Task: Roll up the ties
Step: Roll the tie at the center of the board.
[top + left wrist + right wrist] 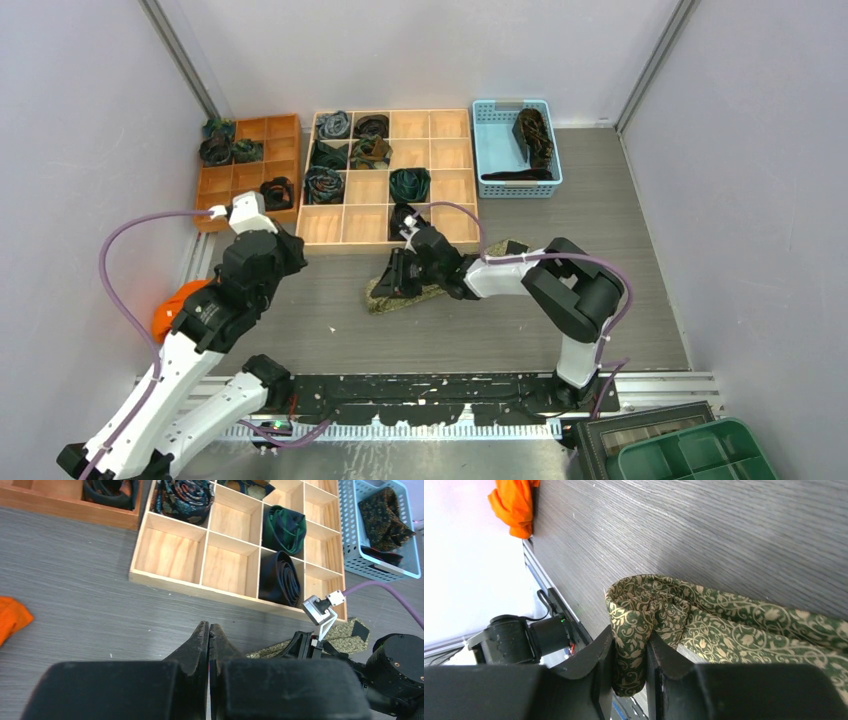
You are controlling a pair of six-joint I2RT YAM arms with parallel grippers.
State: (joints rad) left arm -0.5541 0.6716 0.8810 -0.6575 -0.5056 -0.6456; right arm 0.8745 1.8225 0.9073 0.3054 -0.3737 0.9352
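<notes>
An olive-gold patterned tie (432, 290) lies on the table in front of the light wooden tray (430, 237). My right gripper (398, 274) is shut on its folded end (631, 630); the strip runs off to the right (774, 625). The tie also shows in the left wrist view (345, 636). My left gripper (209, 632) is shut and empty, held above the table to the left (262, 262). Rolled ties fill several cells of the tray: a dark green one (285, 528), a black one (280, 578) and a blue-grey one (184, 497).
An orange wooden tray (258, 172) with several rolled ties stands at the back left. A blue basket (494, 150) at the back right holds loose ties (534, 135). An orange cloth (170, 310) lies at the left edge. A green bin (700, 455) sits at the near right.
</notes>
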